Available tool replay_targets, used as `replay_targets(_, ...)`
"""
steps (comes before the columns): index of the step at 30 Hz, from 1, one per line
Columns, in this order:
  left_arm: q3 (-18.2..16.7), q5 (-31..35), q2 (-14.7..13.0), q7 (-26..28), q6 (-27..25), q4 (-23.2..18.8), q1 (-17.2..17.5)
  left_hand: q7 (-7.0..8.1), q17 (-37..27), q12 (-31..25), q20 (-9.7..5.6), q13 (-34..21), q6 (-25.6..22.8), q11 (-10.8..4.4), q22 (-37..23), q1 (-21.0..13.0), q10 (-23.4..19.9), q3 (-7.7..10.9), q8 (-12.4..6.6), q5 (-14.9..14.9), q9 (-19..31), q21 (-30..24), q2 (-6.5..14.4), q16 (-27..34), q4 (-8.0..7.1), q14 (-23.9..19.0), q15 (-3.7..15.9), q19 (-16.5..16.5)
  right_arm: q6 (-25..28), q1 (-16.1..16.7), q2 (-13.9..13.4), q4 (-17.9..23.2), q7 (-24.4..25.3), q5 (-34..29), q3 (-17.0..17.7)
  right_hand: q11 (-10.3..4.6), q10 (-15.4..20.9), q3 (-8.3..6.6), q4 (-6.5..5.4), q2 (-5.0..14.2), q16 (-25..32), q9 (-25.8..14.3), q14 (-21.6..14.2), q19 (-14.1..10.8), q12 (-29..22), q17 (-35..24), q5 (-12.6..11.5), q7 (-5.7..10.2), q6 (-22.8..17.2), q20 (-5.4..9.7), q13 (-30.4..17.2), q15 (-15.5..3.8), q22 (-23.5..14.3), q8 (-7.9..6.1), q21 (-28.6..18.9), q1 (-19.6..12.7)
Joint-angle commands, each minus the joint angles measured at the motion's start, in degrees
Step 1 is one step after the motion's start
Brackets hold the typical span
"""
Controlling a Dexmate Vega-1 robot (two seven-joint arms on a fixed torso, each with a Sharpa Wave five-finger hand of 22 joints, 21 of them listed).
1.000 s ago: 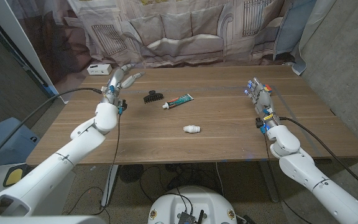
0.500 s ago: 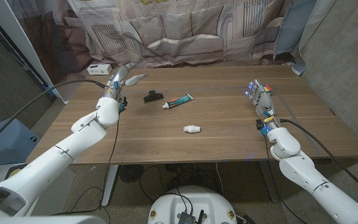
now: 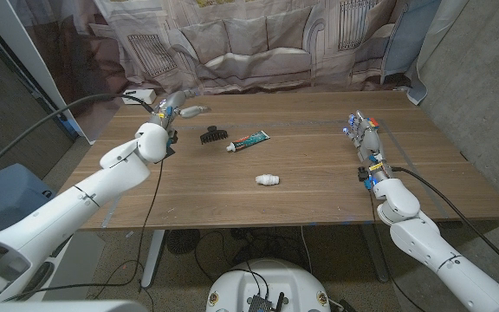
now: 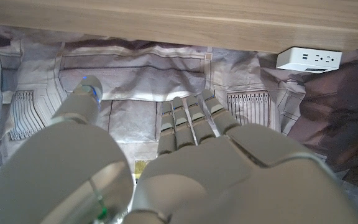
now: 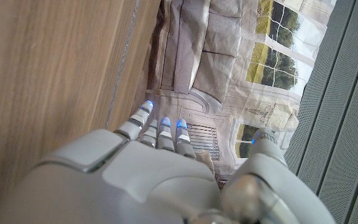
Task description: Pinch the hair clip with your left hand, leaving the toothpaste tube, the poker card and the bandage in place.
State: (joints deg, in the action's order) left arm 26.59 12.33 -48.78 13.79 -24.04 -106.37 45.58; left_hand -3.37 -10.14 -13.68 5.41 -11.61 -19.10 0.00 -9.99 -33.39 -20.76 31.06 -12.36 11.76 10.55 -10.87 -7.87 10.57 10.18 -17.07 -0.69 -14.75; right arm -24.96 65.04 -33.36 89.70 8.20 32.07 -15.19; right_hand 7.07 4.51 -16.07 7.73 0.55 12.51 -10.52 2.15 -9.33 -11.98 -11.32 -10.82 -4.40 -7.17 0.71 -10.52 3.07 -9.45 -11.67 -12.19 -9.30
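The left hand is up near the far left part of the table, fingers stretched out and spread, nothing in it, so it's released. Its fingertips point toward the far edge and a bit to the right. In the left wrist view the same hand has its fingers straight and side by side with the thumb off to one side, and there's a gap between them with nothing held.

The clip is the black thing lying on the wood just to the right of that hand and a little nearer the robot, close by but not touching it. Right past the clip, further from the hand, is the tube, lying slanted with its white cap toward the clip. The two are near each other but apart.

The bandage, a small white roll, sits well apart from the left hand, nearer the robot and roughly mid-table. A white box sits on the far left corner of the table behind the left hand; it also shows in the left wrist view.

The right hand is way over on the right side, fingers straight and close together, pointing at the far edge, holding nothing. The right wrist view shows it the same way, beside bare wood.
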Motion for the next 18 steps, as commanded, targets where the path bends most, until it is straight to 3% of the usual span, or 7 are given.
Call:
replay_targets(1,4.1,2.0,-2.0,-5.9,-5.9,-2.0,-4.7,0.24,0.1,0.0,-0.14,-0.1,-0.1,-0.39,-0.1,-0.7,-0.1,-0.09,0.33,0.2,0.1,0.2,0.1,-0.1,-0.31,0.3,-0.02,0.3,0.0,0.7,0.0,0.2,0.3,0.2,0.4,0.09,0.2,0.0,0.18,-0.08,-0.2,-0.2,-0.1,-0.5,0.0,-0.2,0.1,0.01,-0.4,0.15,-0.2,0.38,-0.3,0.05,0.2,-0.5)
replay_targets(8,6.6,4.7,-1.6,-6.9,-10.4,-2.7,-6.3,0.65,0.1,0.0,-0.62,-0.1,-0.3,-0.54,-0.1,-1.3,-0.4,-0.3,0.38,0.2,0.1,0.1,0.0,0.0,-0.33,0.1,0.34,0.3,-0.4,1.1,0.1,0.1,0.5,0.2,0.7,-0.04,0.3,0.05,0.16,-0.05,-0.2,-0.2,-0.3,-0.6,0.0,-0.3,0.2,-0.07,-0.5,0.18,-0.2,0.23,-0.3,0.07,0.2,-0.5)
replay_targets(11,7.7,5.7,-1.6,-8.1,-12.3,-2.9,-7.3,1.97,0.1,0.3,0.88,-0.1,0.1,-1.97,-0.1,-3.0,-0.2,-0.45,0.6,0.5,0.2,0.2,-0.2,-0.1,-0.12,0.7,1.58,1.1,-0.4,1.4,0.1,0.3,0.7,0.4,0.9,-0.09,0.4,0.07,0.16,-0.05,-0.1,-0.2,-0.4,-0.7,0.0,-0.3,0.2,-0.07,-0.6,0.26,-0.2,0.17,-0.3,0.07,0.2,-0.6)
replay_targets(13,8.4,6.3,-1.7,-9.1,-13.5,-3.0,-8.1,2.88,0.1,0.3,1.09,-0.1,-0.2,-3.1,-0.1,-3.6,-0.3,-0.7,0.58,0.6,0.2,0.2,-0.4,-0.1,-0.18,1.0,2.21,1.4,-0.4,1.5,0.1,0.4,0.8,0.4,1.0,-0.1,0.4,0.08,0.16,-0.03,-0.1,-0.2,-0.4,-0.8,0.0,-0.3,0.2,0.01,-0.6,0.36,-0.2,0.11,-0.3,0.08,0.3,-0.6)
replay_targets(18,10.2,7.0,-2.6,-13.3,-15.2,-3.2,-10.4,3.66,0.1,0.5,1.71,-0.1,-0.4,-4.22,-0.1,-4.2,-0.3,-1.15,0.66,0.8,0.1,0.6,-0.6,-0.4,-0.4,2.1,2.56,3.2,-0.8,1.7,0.2,0.4,0.7,0.1,0.9,-0.2,0.4,0.08,0.15,0.01,-0.2,-0.2,-0.4,-0.9,0.0,-0.3,0.2,0.01,-0.6,0.44,-0.2,0.11,-0.3,0.09,0.3,-0.6)
